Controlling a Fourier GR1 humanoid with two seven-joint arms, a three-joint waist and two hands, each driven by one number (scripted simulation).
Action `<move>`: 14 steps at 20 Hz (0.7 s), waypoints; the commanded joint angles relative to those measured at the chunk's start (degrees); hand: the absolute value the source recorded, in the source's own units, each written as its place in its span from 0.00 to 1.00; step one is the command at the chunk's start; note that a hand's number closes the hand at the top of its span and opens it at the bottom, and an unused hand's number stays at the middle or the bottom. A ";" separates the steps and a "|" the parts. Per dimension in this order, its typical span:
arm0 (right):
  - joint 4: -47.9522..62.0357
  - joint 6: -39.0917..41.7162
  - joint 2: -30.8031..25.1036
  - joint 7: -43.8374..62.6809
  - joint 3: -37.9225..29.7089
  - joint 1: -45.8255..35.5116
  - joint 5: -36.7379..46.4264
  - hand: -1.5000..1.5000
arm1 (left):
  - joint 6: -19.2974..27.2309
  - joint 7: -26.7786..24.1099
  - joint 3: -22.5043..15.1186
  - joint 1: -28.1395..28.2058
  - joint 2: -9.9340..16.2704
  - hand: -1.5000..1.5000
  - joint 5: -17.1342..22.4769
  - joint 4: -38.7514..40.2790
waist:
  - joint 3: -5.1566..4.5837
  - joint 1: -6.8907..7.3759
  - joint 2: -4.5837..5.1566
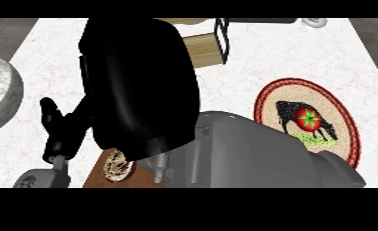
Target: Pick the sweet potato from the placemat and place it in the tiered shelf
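White marble counter carries a round placemat (pixel 347 125) at right, a tomato (pixel 308 119) on it. Tiered shelf (pixel 207 45) stands behind a black hand (pixel 140 85); grip unclear, sweet potato unseen.

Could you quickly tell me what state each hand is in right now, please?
Left hand: only partly in view; cannot tell whether open or shut.
Right hand: seen from the back, fingers hidden; cannot tell.
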 commanded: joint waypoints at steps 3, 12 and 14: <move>9.10 2.27 0.43 5.72 -11.07 -12.90 -2.25 1.00 | -0.52 -0.65 1.40 0.36 0.07 0.50 0.26 2.42 | -0.22 -0.93 0.40; 30.36 0.19 -2.42 -7.62 -21.96 -22.73 -0.79 1.00 | -0.78 1.11 1.35 0.16 0.08 0.50 -0.38 1.30 | -0.20 -0.57 0.73; 32.86 -0.10 -2.80 -10.37 -23.07 -22.91 -0.86 1.00 | 0.31 2.18 -0.03 1.57 -0.99 0.50 -1.37 -1.19 | -0.16 -0.53 0.65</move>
